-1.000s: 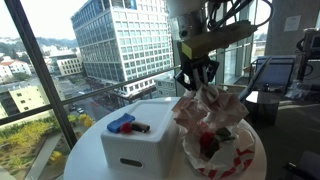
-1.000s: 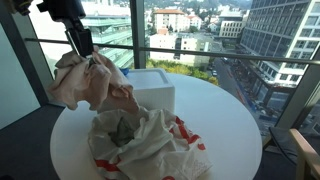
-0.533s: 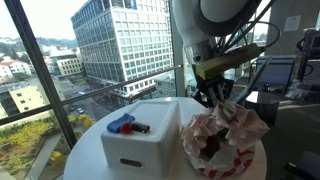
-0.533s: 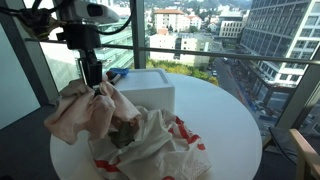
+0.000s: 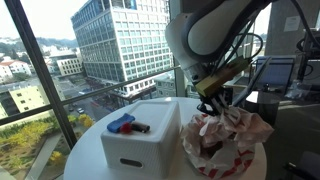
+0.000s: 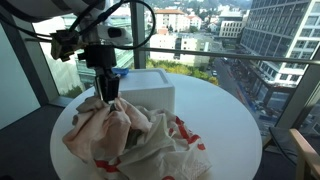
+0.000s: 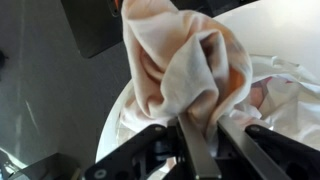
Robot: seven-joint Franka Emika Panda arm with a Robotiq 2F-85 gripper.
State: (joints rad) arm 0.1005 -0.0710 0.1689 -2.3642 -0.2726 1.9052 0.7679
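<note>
Gripper: narrow, its 2 fingers pinching a fold of the beige cloth; seen in both exterior views.
Beige cloth: hangs from the fingertips and bunches under them; its lower part rests on the heap below. Soft, thin, crumpled, pale peach.
Plastic bag: directly below and around the gripper, under the beige cloth. White with red marks, rumpled into a loose mound.
Box: just beside the gripper, touching the plastic bag. White, smooth, squarish with rounded edges, closed top; its inside is not shown.
On the box: 1 blue item, 1 red item and 1 dark item, side by side on the top face, on the far side from the gripper. All small; material cannot be told.
Table: beneath the gripper, round, white, smooth; bears the box, the bag and the cloth.
</note>
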